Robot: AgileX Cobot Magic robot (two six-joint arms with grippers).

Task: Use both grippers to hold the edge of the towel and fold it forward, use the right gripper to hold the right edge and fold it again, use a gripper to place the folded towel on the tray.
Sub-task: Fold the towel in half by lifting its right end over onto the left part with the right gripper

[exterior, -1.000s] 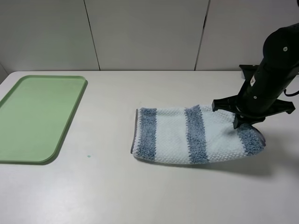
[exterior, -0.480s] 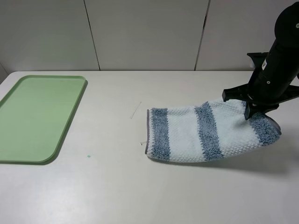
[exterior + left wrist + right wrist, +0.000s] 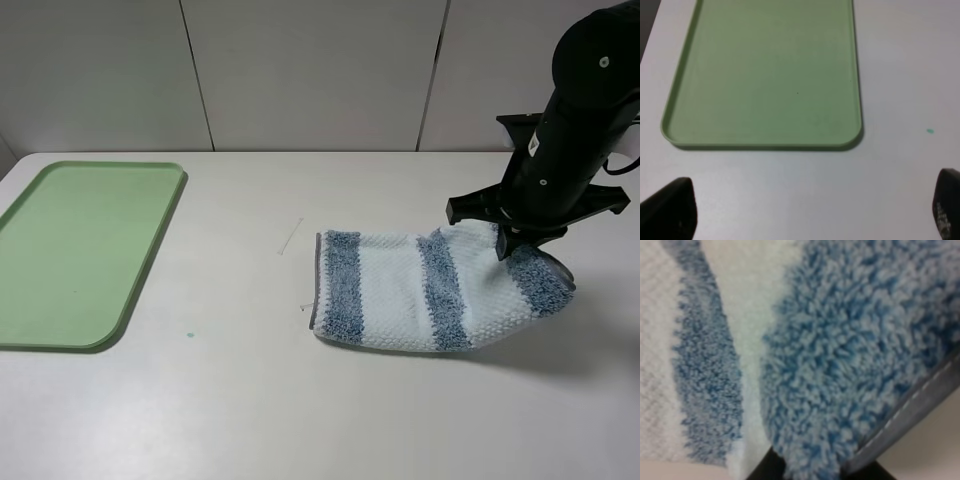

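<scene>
On the desk's (image 3: pixel 250 400) right half: towel (image 3: pixel 400 295), folded, right edge (image 3: pixel 545 285) raised.
Right fingers (image 3: pixel 769 469): clamped on that blue-grey end stripe beside the grey hem (image 3: pixel 920 405).
Left fingers (image 3: pixel 670 207): wide apart above bare desk near the tray (image 3: pixel 765 75).

High camera overlooks table (image 3: pixel 250 410); wrist cameras close over tray (image 3: pixel 770 75), towel (image 3: pixel 840 340).
</scene>
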